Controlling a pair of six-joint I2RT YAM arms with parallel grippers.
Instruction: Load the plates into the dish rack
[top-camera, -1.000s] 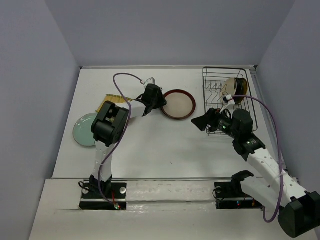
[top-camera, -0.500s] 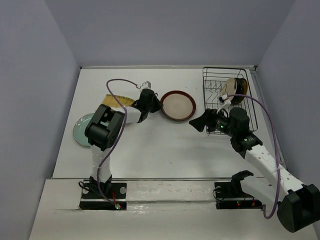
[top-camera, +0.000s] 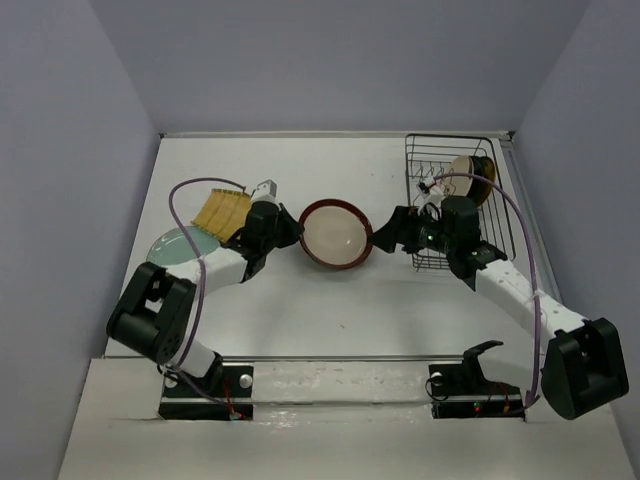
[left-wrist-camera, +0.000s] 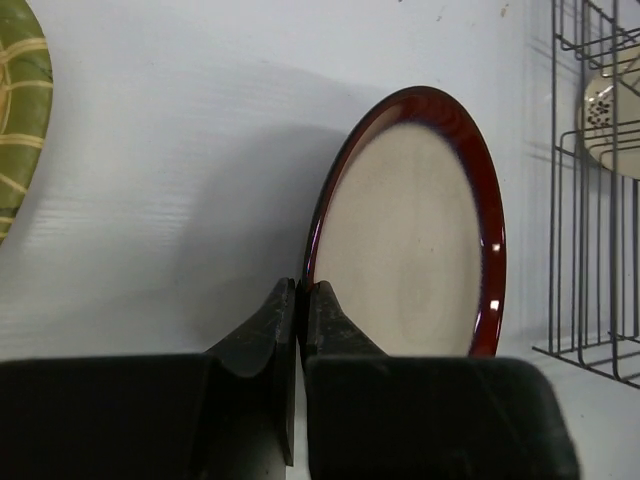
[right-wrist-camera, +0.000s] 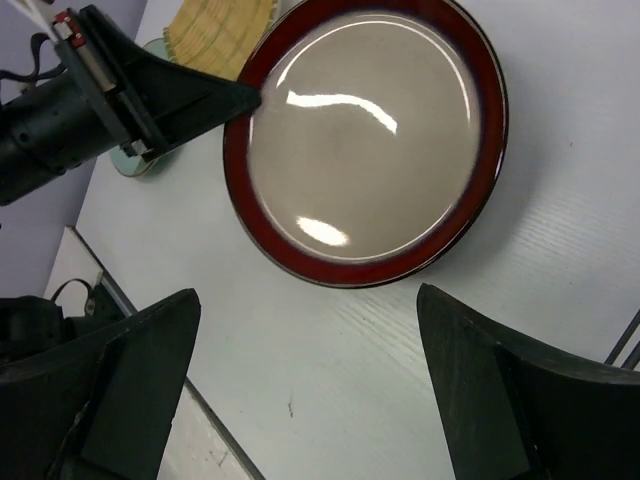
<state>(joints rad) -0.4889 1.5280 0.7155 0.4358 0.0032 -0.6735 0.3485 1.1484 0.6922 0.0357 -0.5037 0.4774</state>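
Left gripper (left-wrist-camera: 300, 292): fingers (left-wrist-camera: 265, 335) are pressed together on the left rim of the red-rimmed plate (left-wrist-camera: 410, 235), pinching it.
Right gripper (right-wrist-camera: 308, 298): spread wide, with its fingers (right-wrist-camera: 130, 390) at opposite sides of its wrist view, holding nothing. It hangs just right of that plate, between the plate and the rack (top-camera: 455, 195).
Red-rimmed plate: mid-table between the two grippers, outside the rack. Its right edge is near the right gripper but apart from it. A shadow lies beside it, and it is tilted, not flat.
Rack: at the far right corner of the table (top-camera: 300, 300), hard by the right wall, with its left edge near the right gripper.
In the rack: a cream plate (top-camera: 462, 168) stands upright toward the rear, with a dark plate (top-camera: 485, 175) just to its right.
Left edge: the fan plate (top-camera: 222, 208) and the green plate (top-camera: 172, 247) lie close together near the table's left edge, behind the left arm.
Open room: bare tabletop shows between the red-rimmed plate and the near edge, and between that plate and the back wall.
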